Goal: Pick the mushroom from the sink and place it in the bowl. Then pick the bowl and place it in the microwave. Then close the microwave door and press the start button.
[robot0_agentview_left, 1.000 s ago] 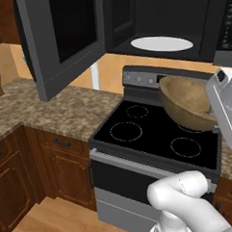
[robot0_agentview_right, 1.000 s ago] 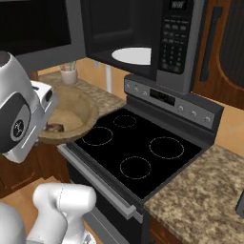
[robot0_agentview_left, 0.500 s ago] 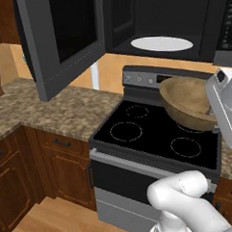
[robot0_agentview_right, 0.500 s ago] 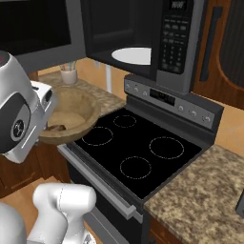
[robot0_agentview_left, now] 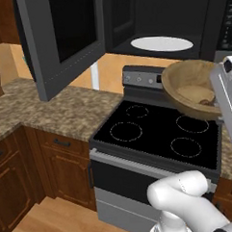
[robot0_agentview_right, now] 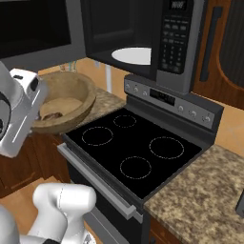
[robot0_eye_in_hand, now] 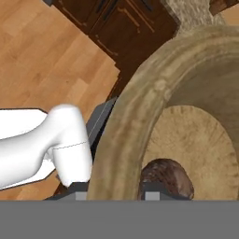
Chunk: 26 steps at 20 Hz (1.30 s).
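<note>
Bowl status: I have the wide round light-brown wooden bowl [robot0_agentview_left: 191,89] held up off the black four-burner stove [robot0_agentview_left: 160,132], tilted, with the gripper [robot0_eye_in_hand: 114,193] clamped on its rim, one fingertip outside the wall and one inside. Sitting in it, I see the small brown rounded mushroom [robot0_eye_in_hand: 167,179] against the lower inner wall just beside the inner fingertip. Above the stove, the large black microwave [robot0_agentview_right: 143,33] stands with its dark grey door [robot0_agentview_left: 66,41] swung open, and on its floor I note just the white round turntable plate [robot0_agentview_left: 161,43].
</note>
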{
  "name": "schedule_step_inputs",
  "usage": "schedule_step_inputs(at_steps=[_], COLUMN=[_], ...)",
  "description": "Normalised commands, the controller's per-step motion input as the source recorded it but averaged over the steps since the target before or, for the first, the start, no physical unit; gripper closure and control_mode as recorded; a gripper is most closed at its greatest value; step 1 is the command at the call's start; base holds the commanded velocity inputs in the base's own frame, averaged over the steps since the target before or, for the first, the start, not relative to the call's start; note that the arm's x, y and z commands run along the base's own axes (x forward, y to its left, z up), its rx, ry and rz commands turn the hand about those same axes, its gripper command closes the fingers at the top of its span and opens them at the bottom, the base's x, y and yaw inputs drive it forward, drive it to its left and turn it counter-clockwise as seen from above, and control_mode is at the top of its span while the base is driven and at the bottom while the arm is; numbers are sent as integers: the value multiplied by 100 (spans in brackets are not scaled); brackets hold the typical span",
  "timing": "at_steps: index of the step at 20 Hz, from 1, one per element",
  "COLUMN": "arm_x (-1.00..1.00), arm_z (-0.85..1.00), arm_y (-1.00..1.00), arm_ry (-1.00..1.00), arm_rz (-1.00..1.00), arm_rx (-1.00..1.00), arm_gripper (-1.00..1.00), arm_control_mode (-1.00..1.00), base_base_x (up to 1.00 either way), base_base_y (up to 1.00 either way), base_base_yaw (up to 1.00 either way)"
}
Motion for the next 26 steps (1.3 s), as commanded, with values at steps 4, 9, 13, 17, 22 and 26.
schedule_step_inputs(at_steps=[4, 9, 13, 17, 22, 26], arm_x=[10, 44, 58, 37, 17, 12], arm_z=[52, 29, 0, 14, 13, 9], arm_y=[2, 0, -3, -4, -22, -12], arm_ry=[1, 0, 0, 0, -11, -32], arm_rz=[0, 0, 0, 0, 0, 0], arm_rx=[-2, -2, -5, -7, -6, -8], arm_gripper=[100, 100, 100, 100, 100, 100], arm_control_mode=[-100, -100, -100, -100, -100, -100], base_base_x=[0, 0, 0, 0, 0, 0], base_base_y=[0, 0, 0, 0, 0, 0], base_base_yaw=[0, 0, 0, 0, 0, 0])
